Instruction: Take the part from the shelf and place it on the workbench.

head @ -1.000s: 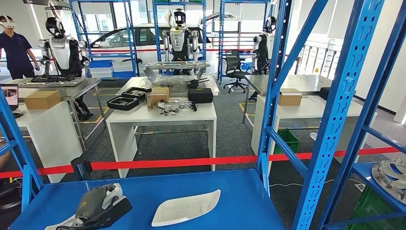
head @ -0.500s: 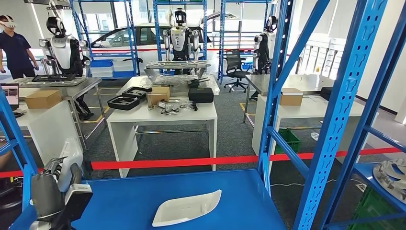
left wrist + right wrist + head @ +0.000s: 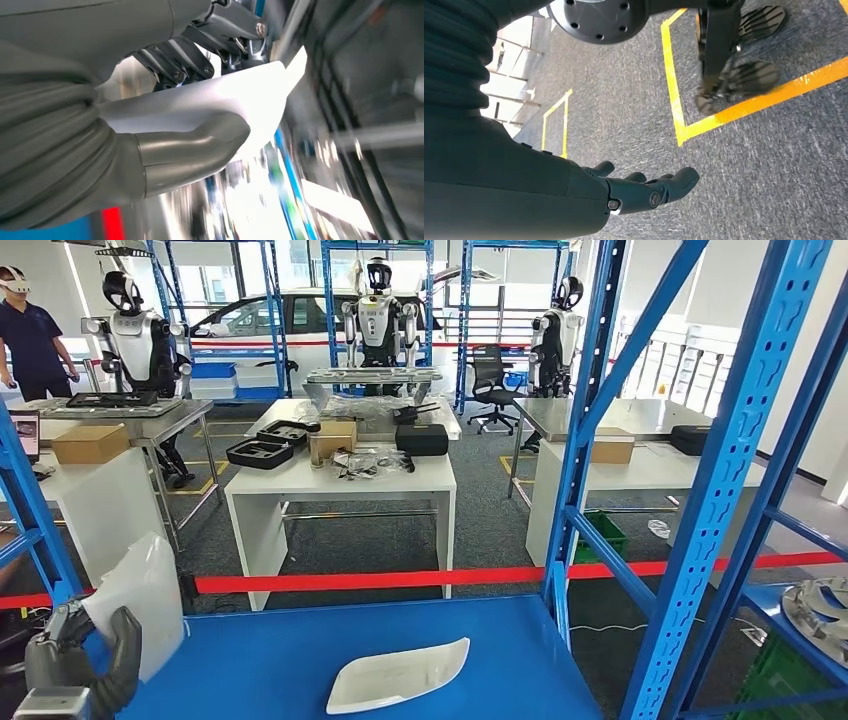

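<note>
Left hand [image 3: 75, 660], flat on the blue metal shelf [image 3: 290, 660] one second ago with a white moulded plastic part [image 3: 140, 600] under it, has come up off the surface. Half a second ago it was partway raised at the shelf's left edge. Now it holds the part clear of the shelf, panel standing nearly upright above the fingers. In the left wrist view the thick grey thumb [image 3: 192, 150] presses one face of the part, darker fingers [image 3: 175, 60] the other. Head camera shifted slightly.
</note>
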